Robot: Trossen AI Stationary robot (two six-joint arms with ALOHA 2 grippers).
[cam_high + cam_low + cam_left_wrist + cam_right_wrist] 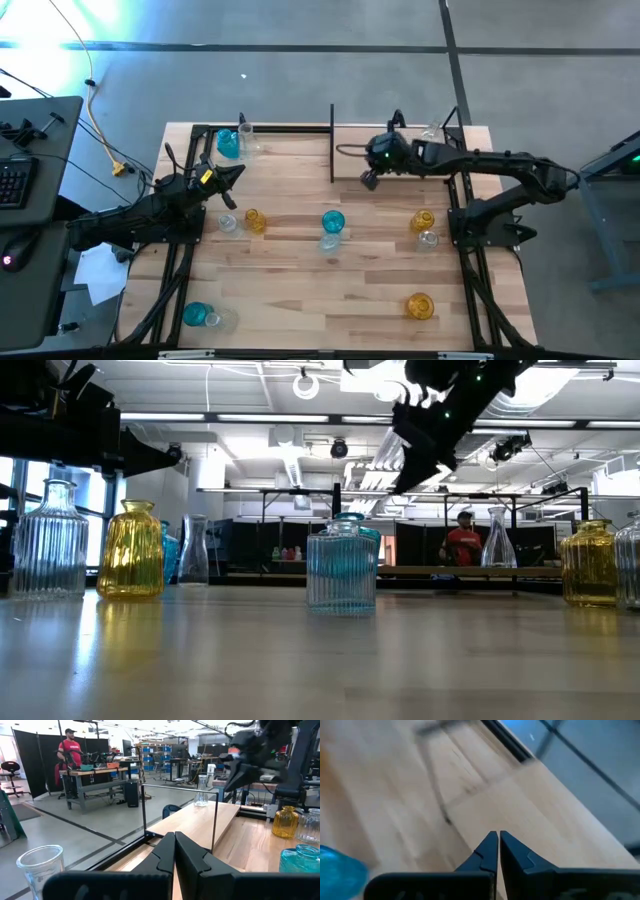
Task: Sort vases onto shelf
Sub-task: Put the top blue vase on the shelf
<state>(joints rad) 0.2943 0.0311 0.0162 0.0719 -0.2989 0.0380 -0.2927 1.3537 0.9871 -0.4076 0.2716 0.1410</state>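
Vases dot the light-wood tabletop in the high view, loose in small groups as if waiting to be sorted: a teal glass vase near the middle with a clear one touching it, an amber glass vase beside a clear one to its left, an amber and clear pair toward the right, a lone amber vase near the front, and a teal and clear pair at the front left. The black-framed wooden shelf runs along the table's far edge; a teal vase and a clear one stand on the tabletop beyond its left end, and a clear one seems to stand near its right end. The left gripper reaches from the left edge toward that left end, empty. The right gripper hangs over the shelf's left part on an arm stretched in from the right, also empty.

From table height, a ribbed clear vase, an amber one and a ribbed teal one stand upright, the right arm raised well above them.

The left wrist view shows its fingers pressed together, pointing along the shelf.

The right wrist view shows its fingers closed tip to tip, tilted down at bare shelf wood.
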